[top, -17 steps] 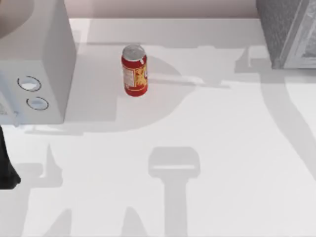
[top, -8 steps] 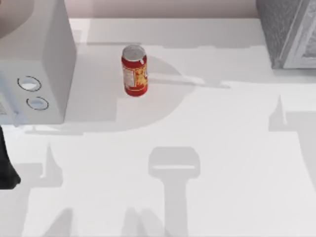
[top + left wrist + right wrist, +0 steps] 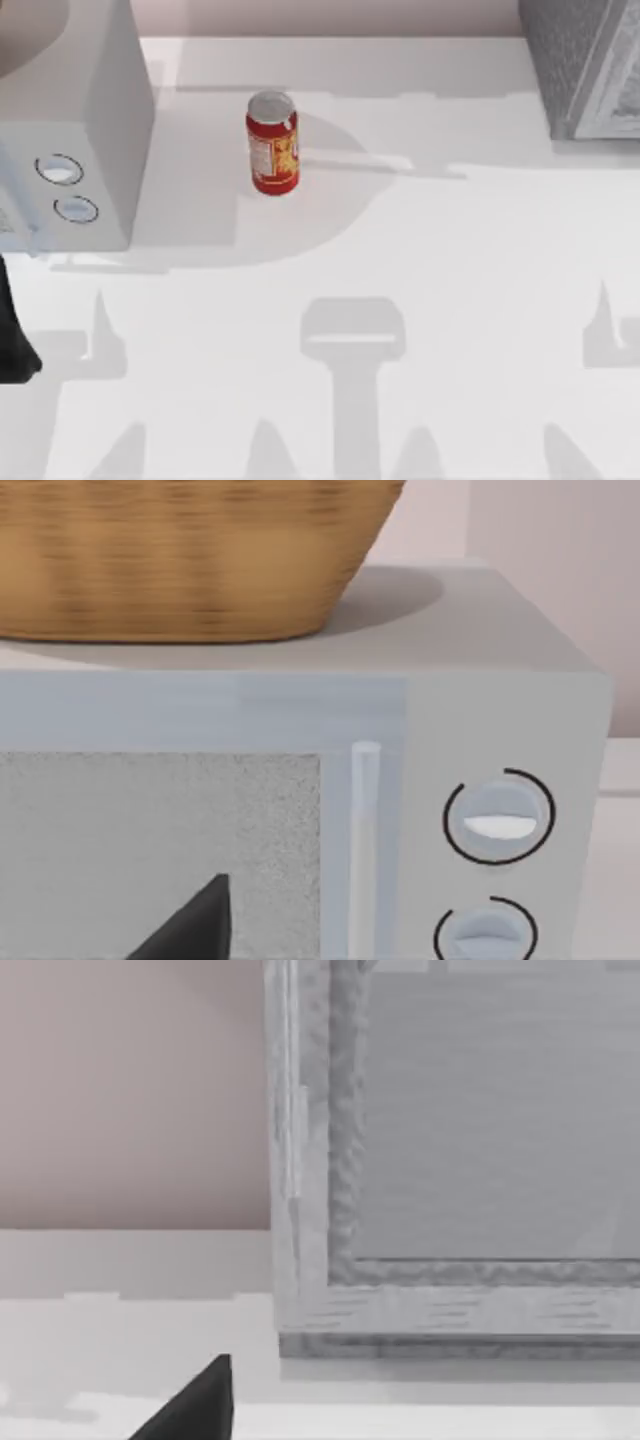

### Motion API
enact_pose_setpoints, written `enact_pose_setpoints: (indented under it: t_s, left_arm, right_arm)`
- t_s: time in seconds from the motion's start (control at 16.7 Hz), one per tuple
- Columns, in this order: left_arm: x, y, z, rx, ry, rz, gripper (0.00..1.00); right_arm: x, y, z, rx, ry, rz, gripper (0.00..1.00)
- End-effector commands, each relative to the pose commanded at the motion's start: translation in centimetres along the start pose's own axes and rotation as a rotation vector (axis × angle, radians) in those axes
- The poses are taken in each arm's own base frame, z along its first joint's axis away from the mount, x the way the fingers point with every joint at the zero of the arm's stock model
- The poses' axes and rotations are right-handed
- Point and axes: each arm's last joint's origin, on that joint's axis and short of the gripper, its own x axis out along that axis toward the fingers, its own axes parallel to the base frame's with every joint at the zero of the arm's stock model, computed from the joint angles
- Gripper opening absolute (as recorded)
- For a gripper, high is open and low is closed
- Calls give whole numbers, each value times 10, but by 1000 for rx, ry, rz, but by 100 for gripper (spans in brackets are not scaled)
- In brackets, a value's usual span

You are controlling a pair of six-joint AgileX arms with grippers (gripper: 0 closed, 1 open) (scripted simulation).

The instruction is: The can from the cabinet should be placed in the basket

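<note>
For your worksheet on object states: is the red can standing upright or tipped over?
Upright. In the top view the can stands on the table, silver top uppermost, label on its side.

Bright, even light from above; soft grey arm shadows cross the white table (image 3: 480,300), the can (image 3: 272,142) casting 1.

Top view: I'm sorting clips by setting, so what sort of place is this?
Probably a rendered kitchen-like tabletop: a white table with a red can, a microwave-like pale box carrying a wicker basket, and a grey cabinet.
</note>
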Motion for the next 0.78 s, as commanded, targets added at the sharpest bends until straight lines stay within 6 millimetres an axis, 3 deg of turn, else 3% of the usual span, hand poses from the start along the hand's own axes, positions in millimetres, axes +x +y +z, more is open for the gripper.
enact_pose_setpoints:
  t_s: [0.24,0.6,0.78]
  left_arm:
    - [0,0,0,0,0,0,100]
    - [0,0,1,0,-1,-1,100]
    - [4,-2,12,-4,-6,-4,100]
  right_arm:
    - [0,-2,-27,-1,-8,3,100]
    - [0,-2,-27,-1,-8,3,100]
    - [0,-2,-27,-1,-8,3,100]
